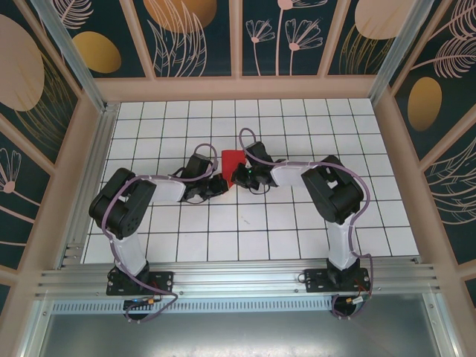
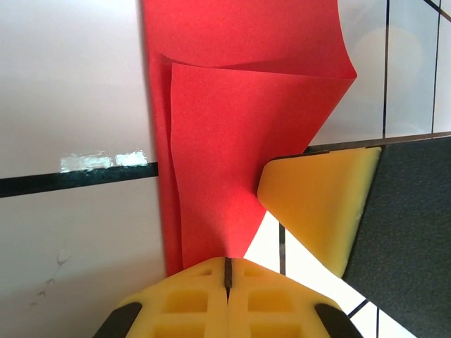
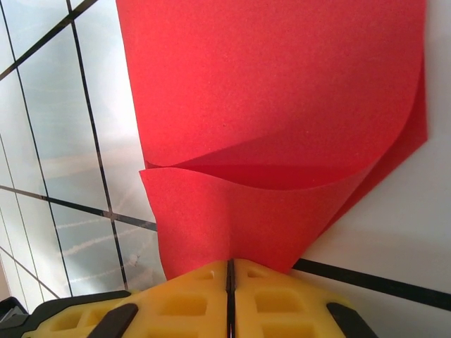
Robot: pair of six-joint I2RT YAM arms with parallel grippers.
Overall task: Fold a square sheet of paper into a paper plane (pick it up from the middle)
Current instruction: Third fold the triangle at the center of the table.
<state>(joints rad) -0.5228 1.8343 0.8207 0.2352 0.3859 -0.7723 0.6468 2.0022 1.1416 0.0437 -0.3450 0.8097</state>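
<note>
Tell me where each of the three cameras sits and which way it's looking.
Top external: above and behind the bases, looking down at the table; left arm and right arm meet at the red paper.
Left wrist: on the left arm, looking along the left gripper, shut on the paper.
Right wrist: likewise along the right gripper, shut on the paper.
Shared: all three see the red paper.

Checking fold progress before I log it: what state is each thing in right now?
paper: doubled over in a soft curve, not pressed flat, two layers pinched by both grippers.
left gripper: shut on the paper.
right gripper: shut on the paper.
</note>
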